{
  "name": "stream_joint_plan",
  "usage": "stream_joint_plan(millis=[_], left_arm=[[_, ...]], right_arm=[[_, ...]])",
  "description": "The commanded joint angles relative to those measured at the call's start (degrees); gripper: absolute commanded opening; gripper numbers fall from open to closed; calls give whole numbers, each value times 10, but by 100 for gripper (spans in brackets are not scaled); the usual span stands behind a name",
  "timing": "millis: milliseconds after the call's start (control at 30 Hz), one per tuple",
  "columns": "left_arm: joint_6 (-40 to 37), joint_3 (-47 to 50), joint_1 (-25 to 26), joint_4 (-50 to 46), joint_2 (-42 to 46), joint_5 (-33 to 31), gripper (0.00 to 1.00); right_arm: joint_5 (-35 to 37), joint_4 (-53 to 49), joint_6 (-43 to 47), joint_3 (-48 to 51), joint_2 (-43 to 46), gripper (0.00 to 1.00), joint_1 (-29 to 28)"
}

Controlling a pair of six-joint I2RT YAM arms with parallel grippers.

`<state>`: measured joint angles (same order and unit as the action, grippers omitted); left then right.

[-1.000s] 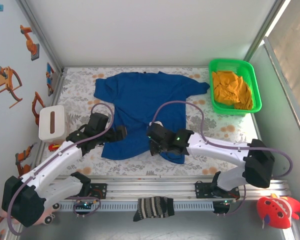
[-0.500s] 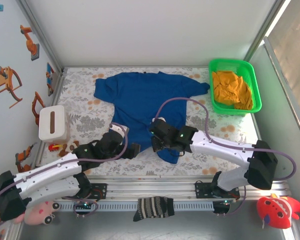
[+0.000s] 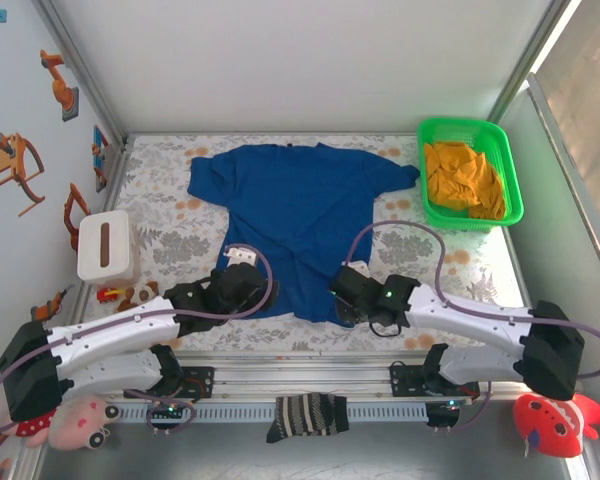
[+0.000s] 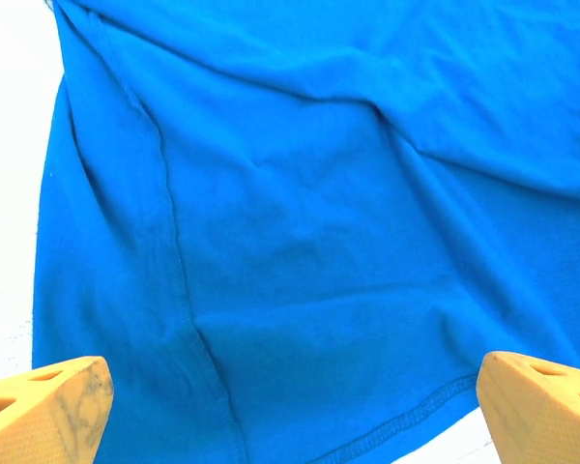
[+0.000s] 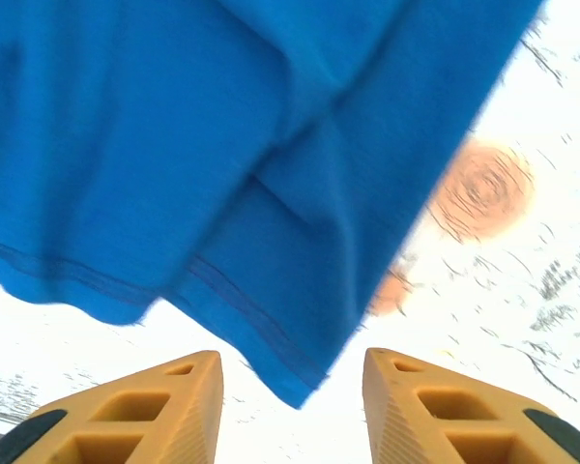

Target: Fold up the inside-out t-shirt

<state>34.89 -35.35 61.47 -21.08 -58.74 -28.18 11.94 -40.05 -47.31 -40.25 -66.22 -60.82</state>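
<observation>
A: Anything new with the right gripper (image 5: 291,375)?

B: Was clamped on the near right hem corner of the inside-out t-shirt (image 3: 295,215) a second ago. Has since let go and drawn back toward the near edge. Now stands part-open, gripping nothing. Seen from its own wrist, sits just short of the loose corner, over bare table (image 3: 160,200).

A: And with the left gripper (image 4: 292,387)?

B: Spread wide, as before, and empty. Has swung in from the left side and now hovers low over the near left part of the hem, close enough to show the side seam and the stitched edge.

A: And the t-shirt's whereabouts?

B: Spread on the flowered table, collar toward the far side, sleeves out left and right, hem toward the arms. No longer bunched or lifted at the near right corner. Looks flatter there, though creased, with a flap doubled over beside that corner.

A: Meaning for the task?

B: Probably marks the end of the smoothing out. No fold made yet, so hardly begun, by the look of it. Likely calls next for a pinch near each hem corner, then a carry toward the collar. Worth watching for soft cloth slipping out of a shallow pinch, or dragging and rumpling the layer beneath.
</observation>
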Motion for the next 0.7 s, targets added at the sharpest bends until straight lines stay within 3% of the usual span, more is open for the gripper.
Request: stream_joint_plan(millis=[0, 300, 433, 533, 567, 667], left_arm=[[6, -20, -1, -17, 14, -21, 96], [12, -25, -2, -25, 11, -17, 96], [15, -25, -2, -25, 13, -18, 96], [14, -25, -4, -23, 15, -19, 96], [14, -25, -5, -23, 15, -17, 96], [13, -24, -10, -22, 18, -13, 96]], right_arm=[[19, -11, -45, 30, 22, 42, 2], [-21, 89, -52, 45, -58, 43, 2], [-5, 98, -50, 43, -81, 32, 6], [-5, 97, -50, 53, -71, 12, 16], [-6, 97, -50, 58, -65, 1, 21], [-2, 78, -45, 73, -28, 0, 40]])
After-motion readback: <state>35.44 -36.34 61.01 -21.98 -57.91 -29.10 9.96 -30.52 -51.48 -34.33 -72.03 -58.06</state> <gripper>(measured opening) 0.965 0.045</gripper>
